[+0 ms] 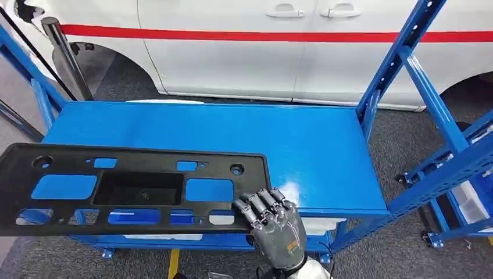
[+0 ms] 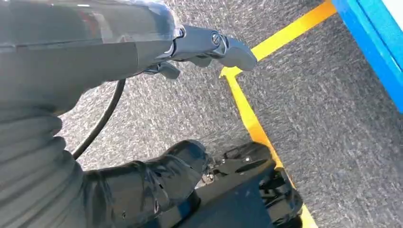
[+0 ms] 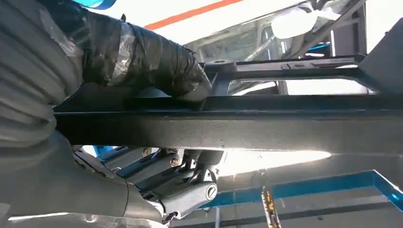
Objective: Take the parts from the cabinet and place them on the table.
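Clearly the long black plastic panel (image 1: 134, 189) is stiff, light, unwieldy; right hand (image 1: 273, 224) fingers (image 3: 190, 168) clamp its end edge, better held mid-span, above the blue counter (image 1: 314, 145). Left hand (image 2: 209, 45) hangs empty, fingers loosely curled.

I can't read any words, numbers or brand names in my camera views. There is a tiny orange mark on the back of the right robot hand (image 1: 278, 234), but it is too small and blurry for me to make out. The white van (image 1: 279, 46) has a red stripe along its side, with no letters on it that I can see.
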Tool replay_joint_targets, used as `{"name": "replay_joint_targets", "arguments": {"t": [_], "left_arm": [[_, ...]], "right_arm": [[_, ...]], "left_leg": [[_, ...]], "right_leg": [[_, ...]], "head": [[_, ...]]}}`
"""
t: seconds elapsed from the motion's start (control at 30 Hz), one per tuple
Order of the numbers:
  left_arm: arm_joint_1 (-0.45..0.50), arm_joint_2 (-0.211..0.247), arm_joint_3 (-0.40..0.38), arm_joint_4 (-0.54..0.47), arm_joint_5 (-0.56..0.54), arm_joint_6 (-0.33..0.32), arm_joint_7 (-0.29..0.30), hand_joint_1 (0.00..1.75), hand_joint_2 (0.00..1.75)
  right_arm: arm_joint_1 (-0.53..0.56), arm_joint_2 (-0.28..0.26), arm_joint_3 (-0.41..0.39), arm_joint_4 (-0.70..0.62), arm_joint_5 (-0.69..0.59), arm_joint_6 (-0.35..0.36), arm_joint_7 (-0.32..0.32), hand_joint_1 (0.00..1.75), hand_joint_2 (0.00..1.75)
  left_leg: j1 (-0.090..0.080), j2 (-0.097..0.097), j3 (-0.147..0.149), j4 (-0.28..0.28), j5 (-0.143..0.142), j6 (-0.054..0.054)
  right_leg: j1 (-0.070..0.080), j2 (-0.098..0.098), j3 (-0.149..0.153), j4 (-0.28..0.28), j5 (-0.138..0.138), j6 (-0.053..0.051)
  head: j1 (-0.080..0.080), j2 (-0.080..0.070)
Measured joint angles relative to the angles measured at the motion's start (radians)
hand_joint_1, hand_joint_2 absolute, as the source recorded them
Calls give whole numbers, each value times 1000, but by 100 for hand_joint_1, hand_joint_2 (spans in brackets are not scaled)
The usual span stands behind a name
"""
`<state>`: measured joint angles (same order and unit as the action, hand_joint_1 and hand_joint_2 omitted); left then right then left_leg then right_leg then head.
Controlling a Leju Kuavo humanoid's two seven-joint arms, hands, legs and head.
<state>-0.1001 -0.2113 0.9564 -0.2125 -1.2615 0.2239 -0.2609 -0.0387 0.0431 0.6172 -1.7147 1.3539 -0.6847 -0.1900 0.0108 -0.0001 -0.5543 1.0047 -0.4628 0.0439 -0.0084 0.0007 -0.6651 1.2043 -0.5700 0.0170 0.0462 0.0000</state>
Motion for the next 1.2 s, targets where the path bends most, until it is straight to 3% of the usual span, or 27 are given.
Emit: {"name": "replay_joint_targets", "arguments": {"t": [0.03, 0.07, 0.1, 0.13, 0.2, 0.23, 0.33, 0.37, 0.4, 0.47, 0.53, 0.57, 0.6, 0.63, 0.7, 0.73, 0.77, 0.87, 0.9, 0.93, 1.0, 1.07, 1.1, 1.13, 1.2], "left_arm": [[1, 0, 0, 0, 0, 0, 0, 0, 175], [2, 0, 0, 0, 0, 0, 0, 0, 175], [2, 0, 0, 0, 0, 1, 0, 0, 175], [2, 0, 0, 0, 0, 2, 0, 0, 175], [1, 0, 0, 0, -1, 2, 0, 0, 175], [2, 0, 0, 0, -1, 2, 0, 0, 175], [-1, 0, 0, 0, -1, 3, 0, 0, 175], [-1, 0, 0, 0, -1, 3, 0, 0, 175], [-1, 0, 0, 0, 0, 3, 0, 0, 175], [-1, 0, 0, 0, 0, 3, 0, 0, 175], [-1, 0, 0, 0, 0, 3, 0, 0, 175], [-1, 0, 0, 0, 0, 3, 0, 0, 175], [0, 0, 0, 0, 0, 3, 0, 0, 175], [1, 0, 0, 0, 0, 3, 0, 0, 175], [0, 1, 0, 0, 0, 3, 0, 0, 175], [-2, 1, 0, 0, 1, 3, 0, 0, 175], [-5, 2, 0, 0, 1, 3, 0, 0, 175], [-2, 2, 0, 0, 1, 3, 0, 0, 175], [-1, 2, 0, 0, 2, 3, 1, 0, 175], [-3, 0, 0, 0, 2, 3, 0, 0, 175], [-5, 0, 0, 0, 2, 3, 0, 0, 175], [-2, 0, 0, 0, 2, 3, 0, 0, 175], [-2, 1, 0, 0, 1, 3, 0, 0, 175], [-2, 1, 0, 0, 1, 3, 0, 0, 175], [-2, 0, 0, 0, 0, 3, 0, 0, 175]], "right_arm": [[1, 0, 0, 0, -1, 0, 0, 175, 175], [1, 0, -1, 0, -3, 0, 0, 175, 175], [3, 0, -3, 0, -3, 0, 0, 175, 175], [5, 0, -5, 0, -4, 0, 0, 175, 175], [4, 0, -6, 0, -6, 0, -1, 175, 175], [4, 0, -6, 0, -7, 0, -2, 175, 175], [5, 2, -6, 0, -7, -1, -6, 175, 175], [5, 2, -7, 0, -8, -1, -8, 175, 175], [5, 5, -8, 0, -8, -1, -8, 175, 175], [4, 7, -8, 0, -8, -1, -10, 175, 175], [4, 8, -8, 0, -8, 0, -10, 175, 175], [4, 8, -9, 0, -8, -1, -10, 175, 175], [5, 8, -10, 0, -8, -1, -10, 175, 175], [5, 8, -10, 0, -8, -1, -10, 175, 175], [5, 9, -10, 0, -8, -1, -11, 175, 175], [5, 9, -10, 0, -8, -1, -11, 175, 175], [4, 10, -10, 0, -8, -1, -11, 175, 175], [4, 10, -11, 0, -9, -1, -11, 175, 175], [4, 10, -11, 0, -9, -1, -11, 175, 175], [4, 10, -13, 0, -9, -1, -11, 175, 175], [3, 10, -13, 0, -9, -1, -11, 175, 175], [5, 10, -13, 0, -9, -1, -11, 175, 175], [5, 9, -14, 1, -9, -1, -11, 175, 175], [5, 9, -14, 2, -9, -1, -11, 175, 175], [5, 9, -14, 3, -9, -1, -11, 175, 175]], "left_leg": [[-1, 2, -4, 1, 1, 1], [-1, 3, -7, 4, 1, 1], [-1, 3, -9, 8, 1, 0], [-1, 2, -11, 12, 1, 0], [-1, 1, -11, 18, -2, -4], [-2, 1, -13, 20, -3, -8], [-7, 0, -22, 22, 3, -28], [-5, 1, -21, 19, 6, -33], [-4, 0, -23, 23, 1, -40], [-1, 0, -52, 95, -64, -49], [2, 0, -113, 247, -148, -56], [2, 0, -132, 301, -166, -58], [2, 0, -131, 312, -160, -58], [2, 0, -108, 278, -135, -57], [2, 0, -13, 116, -57, -50], [1, 0, 32, 29, -39, -42], [-7, 0, 39, 8, -47, -40], [-10, -2, 28, 10, -37, -28], [-3, -1, 27, -3, -26, -18], [1, 6, 33, -10, -15, -12], [1, 6, 21, -12, -6, 1], [0, 9, 8, -7, 0, 1], [0, 9, 2, -4, 2, 0], [0, 9, -2, -1, 3, -2], [1, 9, -8, 9, 3, -4]], "right_leg": [[-1, 0, -35, 79, -32, 3], [-2, 0, -56, 127, -43, 5], [-3, 0, -52, 126, -30, 5], [-5, 0, -25, 79, 4, 4], [-6, 0, 72, -99, 88, -3], [-4, 0, 98, -150, 77, -9], [3, 3, 87, -157, 87, -19], [5, 3, 86, -158, 90, -24], [-3, 1, 87, -169, 99, -37], [-4, -1, 82, -172, 106, -48], [-1, -4, 72, -172, 111, -53], [0, -5, 67, -171, 114, -54], [0, -5, 64, -170, 117, -53], [1, -4, 61, -168, 118, -52], [1, -3, 59, -165, 120, -49], [1, -4, 59, -163, 122, -46], [8, -4, 55, -159, 124, -40], [3, -4, 52, -167, 137, -21], [9, -3, 52, -167, 141, -14], [4, 0, 48, -156, 127, -12], [3, 0, 3, -50, 38, -5], [-1, 0, -56, 104, -34, 2], [-3, -1, -61, 129, -35, 4], [-6, -1, -43, 107, -15, 5], [-10, -1, 50, -45, 59, 3]], "head": [[-1, 0], [0, 0], [0, 0], [0, 0], [0, 0], [0, 0], [-1, 0], [-1, 0], [-1, 0], [-3, 0], [-2, 0], [-3, 0], [-2, 0], [-3, 0], [-3, 0], [-3, 0], [-3, 0], [-2, 0], [-2, 0], [-2, 0], [1, 0], [1, 0], [1, 0], [1, 0], [1, 0]]}}
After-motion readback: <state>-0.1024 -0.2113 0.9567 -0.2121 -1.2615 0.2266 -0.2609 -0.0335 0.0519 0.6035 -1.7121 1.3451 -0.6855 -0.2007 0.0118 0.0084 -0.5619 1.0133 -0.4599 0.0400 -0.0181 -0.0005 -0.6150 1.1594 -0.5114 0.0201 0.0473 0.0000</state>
